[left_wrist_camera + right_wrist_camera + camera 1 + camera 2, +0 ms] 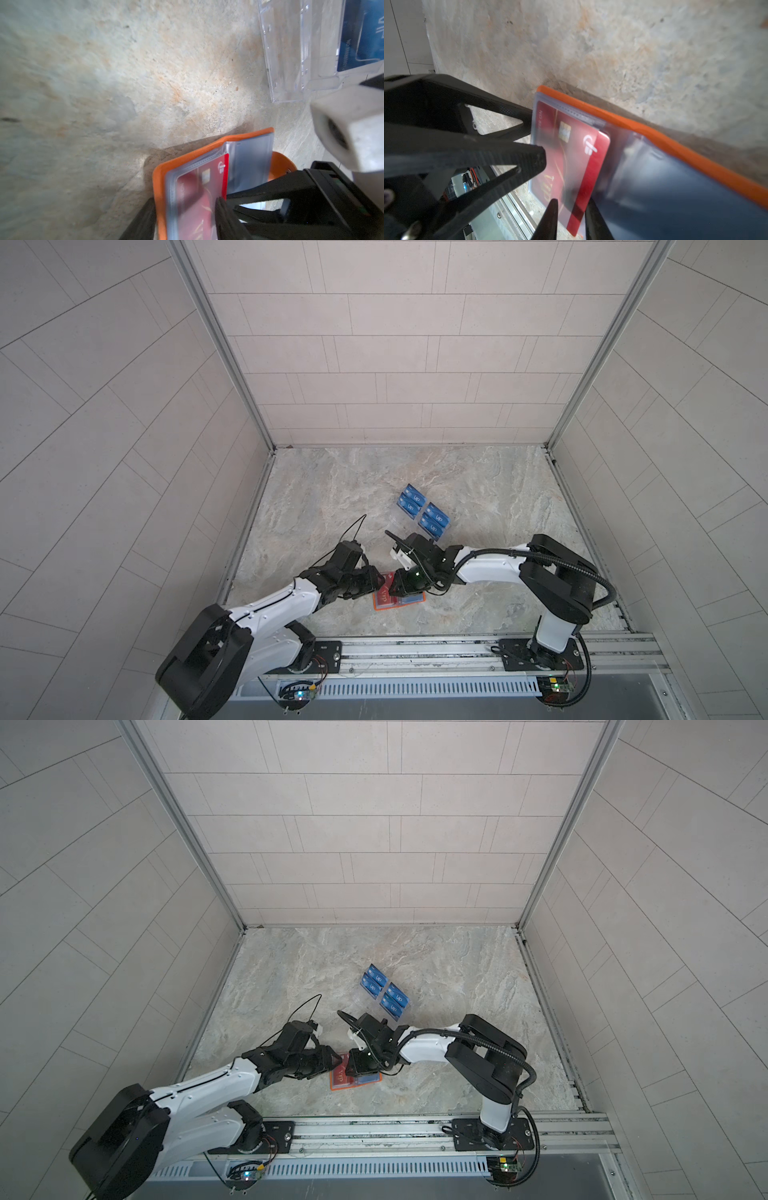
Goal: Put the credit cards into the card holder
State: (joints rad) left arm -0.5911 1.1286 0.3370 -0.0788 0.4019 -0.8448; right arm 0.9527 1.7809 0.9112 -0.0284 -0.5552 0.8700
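Right gripper (572, 200): jaws narrowly apart astride the red card's (571, 162) trailing end; a true pinch cannot be confirmed. Card sits mostly inside a clear sleeve (629, 149) of the open card holder (675, 145), evidently mid-insertion. Left gripper (185, 200): jaws apart bracketing the holder's outer edge, apparently steadying it; clamping unconfirmed. Blue cards (424, 512) stand in the acrylic rack (291, 62).

In both top views we see the white-and-black left arm (270, 605) reaching forward and inward from its near base. The white-and-black right arm (490, 568) folds at a raised elbow and stretches leftward. Both wrists pitch downward, so the black, two-fingered left tool (379, 580) and the matching right tool (394, 588) meet almost tip to tip, low at the middle. The left tool's fingers (527, 153) stand clearly parted; the right tool's fingers (551, 216) stand only narrowly apart.
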